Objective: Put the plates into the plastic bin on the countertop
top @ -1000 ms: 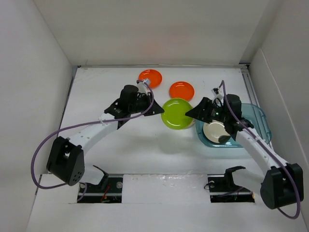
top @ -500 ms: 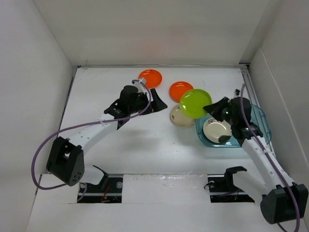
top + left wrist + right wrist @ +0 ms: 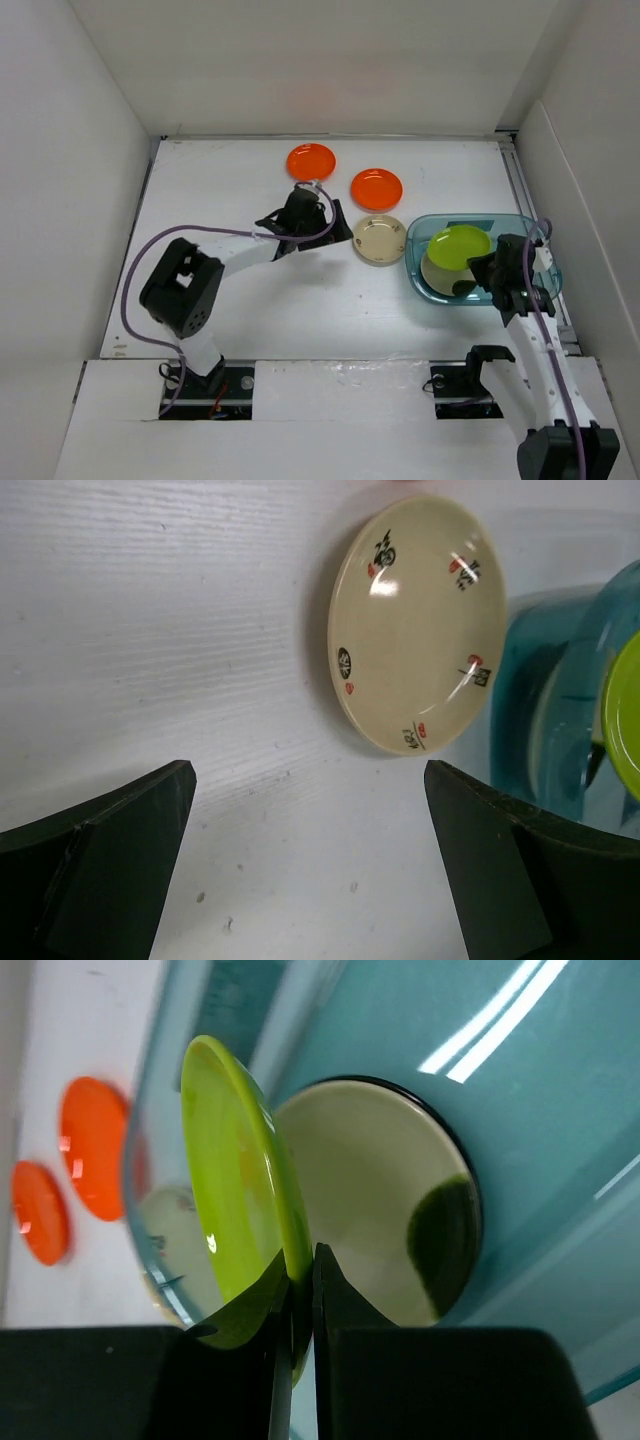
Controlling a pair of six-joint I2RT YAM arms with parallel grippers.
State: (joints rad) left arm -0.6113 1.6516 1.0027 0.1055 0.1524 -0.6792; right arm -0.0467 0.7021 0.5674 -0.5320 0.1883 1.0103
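My right gripper (image 3: 482, 268) (image 3: 303, 1260) is shut on the rim of a lime green plate (image 3: 458, 245) (image 3: 235, 1170), which it holds tilted inside the translucent blue-teal plastic bin (image 3: 500, 220) (image 3: 500, 1110). Under it a cream plate (image 3: 438, 283) (image 3: 370, 1200) lies on the bin's floor. A dark-marked cream plate (image 3: 379, 240) (image 3: 420, 620) rests on the white countertop (image 3: 240, 300) just left of the bin. My left gripper (image 3: 338, 228) (image 3: 308, 780) stands open and empty a little to that plate's left. Two orange plates (image 3: 311, 161) (image 3: 377, 188) lie farther back.
White walls enclose the countertop on three sides. The bin (image 3: 530, 710) sits close to the right wall. The left arm (image 3: 190, 290) is folded back over the near left part of the surface.
The right gripper shut on the green plate, took it from the left gripper and carried it right into the bin. The left gripper opened, and its arm folded back.
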